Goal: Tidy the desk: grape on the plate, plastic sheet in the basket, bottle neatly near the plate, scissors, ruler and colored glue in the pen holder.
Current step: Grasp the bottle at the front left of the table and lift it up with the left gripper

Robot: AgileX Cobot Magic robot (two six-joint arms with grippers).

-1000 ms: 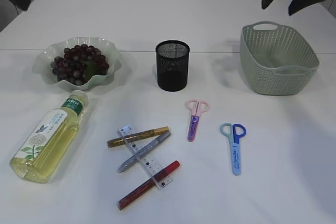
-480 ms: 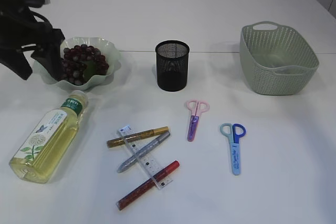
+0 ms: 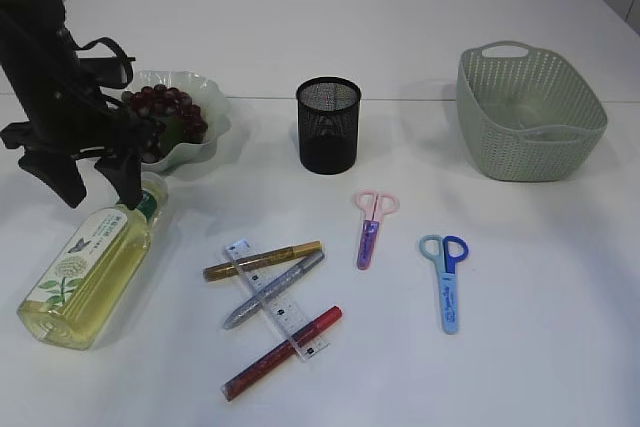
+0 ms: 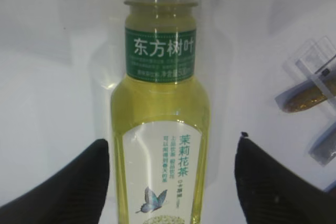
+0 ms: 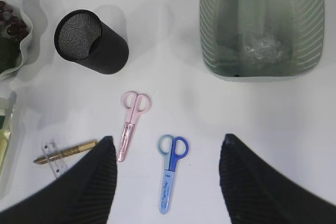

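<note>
Left tool hangs directly above the neck of the bottle, jaws spread wide and holding nothing; in the left wrist view the two fingers stand either side of the bottle's labelled body without touching it. The bottle lies on its side on the counter, cap toward the plate. In the exterior view the left arm covers part of the plate and the grapes on it.

Right tool is out of the exterior view apart from a dark corner at top right. Its wrist camera shows it high over the counter, jaws wide and empty. Only this view looks into the basket, where a crumpled plastic sheet lies on the bottom.

Pen holder stands upright between plate and basket, empty as far as the right wrist view shows. Pink scissors and blue scissors lie apart in front of it. The ruler lies crossed with three glue pens: gold, silver, red.
</note>
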